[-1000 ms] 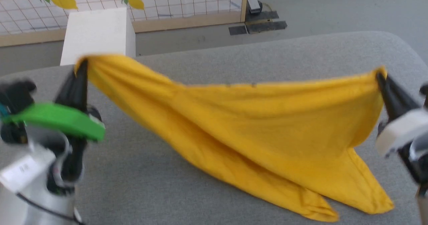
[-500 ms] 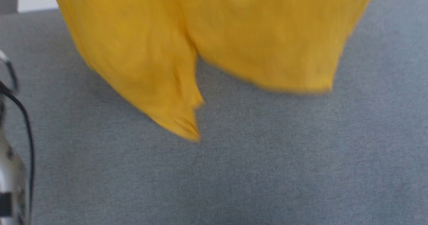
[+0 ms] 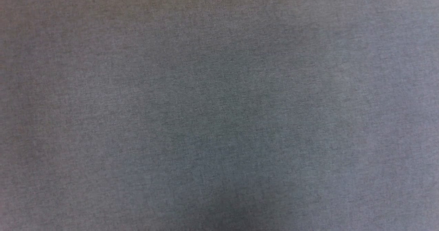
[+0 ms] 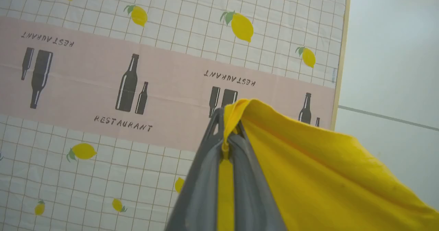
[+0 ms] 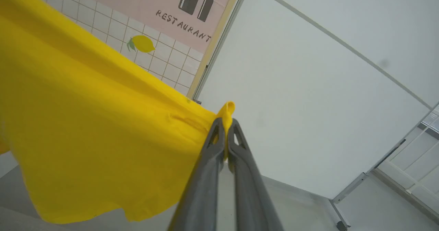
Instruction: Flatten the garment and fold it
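While I am pinching the garment (image 4: 325, 176) at two points, entries are running thus.

- **Left gripper (image 4: 229, 129):** clamping shut on a yellow fold, frame centre.
- **Right gripper (image 5: 224, 128):** doing likewise, cloth hanging toward the left of the frame.
- **Grey surface (image 3: 219, 107):** lying under the head camera.
- **Method, as I am judging it:** holding even tension and raising both corners level.
- **Lettering:** "RESTAURANT" (image 4: 123, 124) on the pink band, with bottle prints.

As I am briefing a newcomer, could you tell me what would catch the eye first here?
The bright yellow cotton T-shirt hangs in the air, one edge pinched in the shut left tool, another in the shut right tool. Behind it stands a lemon-and-bottle printed wall sheet.
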Controlling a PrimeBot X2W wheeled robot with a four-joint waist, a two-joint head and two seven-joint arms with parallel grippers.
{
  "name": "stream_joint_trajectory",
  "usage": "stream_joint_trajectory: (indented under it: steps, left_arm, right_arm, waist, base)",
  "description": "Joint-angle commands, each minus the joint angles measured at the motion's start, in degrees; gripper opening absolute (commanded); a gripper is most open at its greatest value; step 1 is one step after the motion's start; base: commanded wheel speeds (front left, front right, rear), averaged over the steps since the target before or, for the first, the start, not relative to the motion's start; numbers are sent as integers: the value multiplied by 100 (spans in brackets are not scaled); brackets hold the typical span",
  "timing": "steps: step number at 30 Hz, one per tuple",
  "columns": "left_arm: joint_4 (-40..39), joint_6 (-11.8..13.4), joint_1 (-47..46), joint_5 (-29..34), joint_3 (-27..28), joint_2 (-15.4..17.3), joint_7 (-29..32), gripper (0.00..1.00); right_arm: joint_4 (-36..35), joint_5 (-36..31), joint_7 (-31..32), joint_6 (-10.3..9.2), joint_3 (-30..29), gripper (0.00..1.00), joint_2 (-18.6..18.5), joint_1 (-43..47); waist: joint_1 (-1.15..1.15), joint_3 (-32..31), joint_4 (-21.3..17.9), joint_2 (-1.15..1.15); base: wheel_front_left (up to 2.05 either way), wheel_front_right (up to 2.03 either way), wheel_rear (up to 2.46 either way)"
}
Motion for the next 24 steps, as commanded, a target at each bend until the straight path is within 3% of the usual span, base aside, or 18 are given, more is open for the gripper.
stream_joint_trajectory:
  steps: [1, 7, 12, 20, 24]
  left_arm:
    - [165, -22, 287, 56, 24, 105, -54, 0]
    - [1154, -92, 1673, 255, -267, 180, -86, 0]
    - [1664, -192, 3020, 240, -536, 150, 252, 0]
    - [1286, -514, 5218, -333, -783, -5, 1379, 0]
    - [574, -473, 6428, -702, -784, 19, 2015, 0]
  right_arm:
    - [113, 16, -68, -12, 36, 0, 37, 232]
    - [625, 395, -331, -12, 335, 0, 262, 1247]
    - [934, 844, -388, -12, 911, 0, 280, 2182]
    - [802, 1415, -561, -12, 1022, 0, 121, 3788]
    - [553, 1511, -566, -12, 825, 0, 74, 4658]
  waist:
    - [-1, -32, 98, 0]
    - [-1, -374, 309, 0]
    - [-1, -922, 417, 0]
    - [-1, -1903, 556, 0]
    - [-1, -2313, 587, 0]
  base:
    - [0, 0, 0]
    - [0, 0, 0]
    - [0, 0, 0]
    - [0, 0, 0]
    - [0, 0, 0]
